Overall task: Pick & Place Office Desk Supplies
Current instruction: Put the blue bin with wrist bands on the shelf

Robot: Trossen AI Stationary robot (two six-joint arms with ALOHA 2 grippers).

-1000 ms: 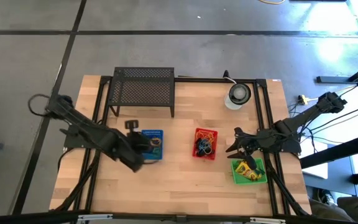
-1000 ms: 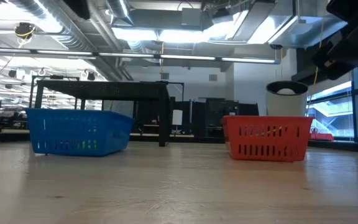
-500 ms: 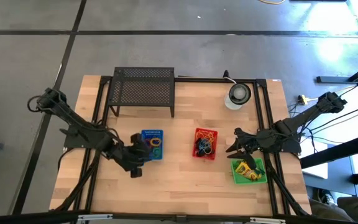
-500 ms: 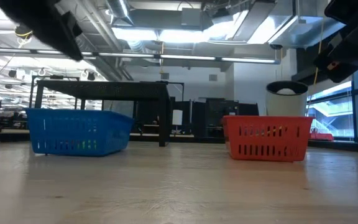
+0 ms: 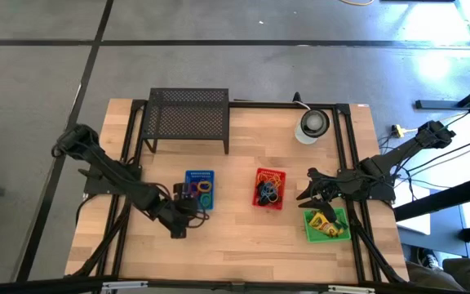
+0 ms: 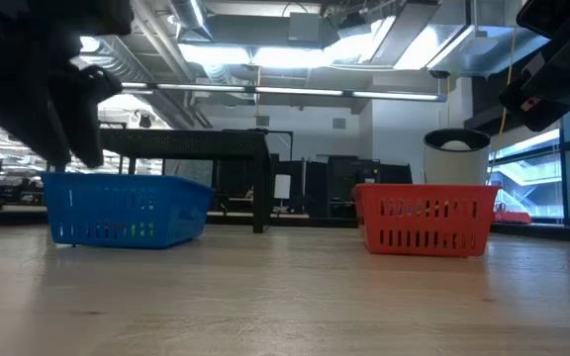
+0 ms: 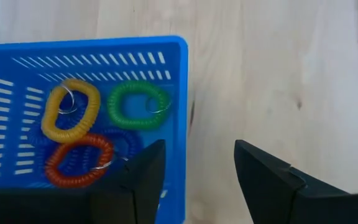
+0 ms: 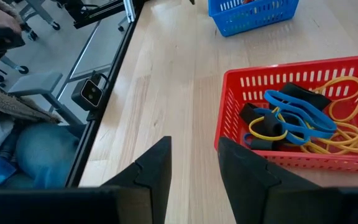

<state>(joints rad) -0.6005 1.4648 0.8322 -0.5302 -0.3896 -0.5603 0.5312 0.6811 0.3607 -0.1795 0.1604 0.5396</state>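
No text, label, brand, number or sign can be read anywhere in these views. The yellow-green crayon boxes [image 5: 325,222] lying in the green plastic basket [image 5: 312,234] carry printing, but it is too small to make out from above.

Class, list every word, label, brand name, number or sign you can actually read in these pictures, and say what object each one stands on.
No text can be read in any view.
Crayon boxes in the green basket: print too small and blurred to read.
Blue basket, red basket, wire-mesh rack: no lettering visible.
White-and-dark disc: no readable marking.
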